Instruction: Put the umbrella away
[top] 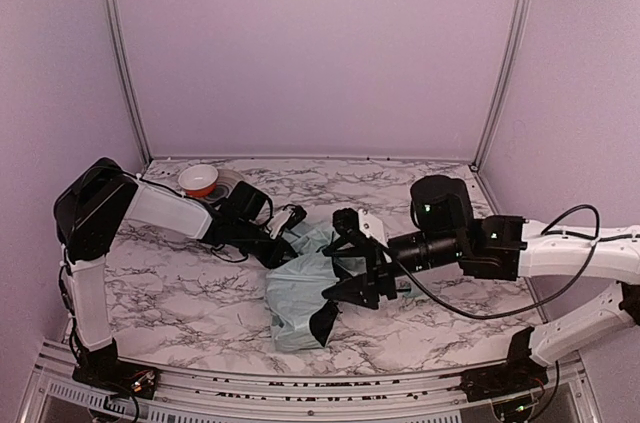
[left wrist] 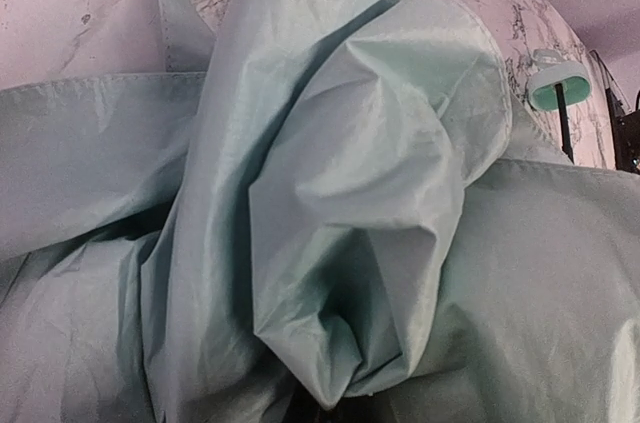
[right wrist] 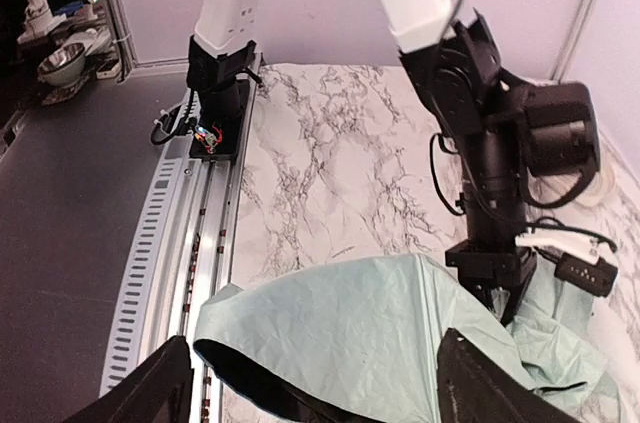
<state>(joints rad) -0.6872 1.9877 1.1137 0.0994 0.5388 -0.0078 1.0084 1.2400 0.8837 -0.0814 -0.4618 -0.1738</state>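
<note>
Umbrella [top: 297, 295] lies crumpled at centre of marble table [top: 180, 283], between the two arms; mint canopy bunched in loose folds; pale green handle [left wrist: 558, 83] on its black shaft shows just past the cloth; left gripper [right wrist: 497, 288] closed, pinching a fold of canopy; right gripper [top: 338, 273] spread wide, holding nothing; canopy edge lies between its fingers [right wrist: 150, 393].

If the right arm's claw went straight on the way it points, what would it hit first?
Most likely the umbrella's mint-green canopy, bunched just ahead of the open right claw; the left claw lies further on, though depth is hard to judge.
</note>
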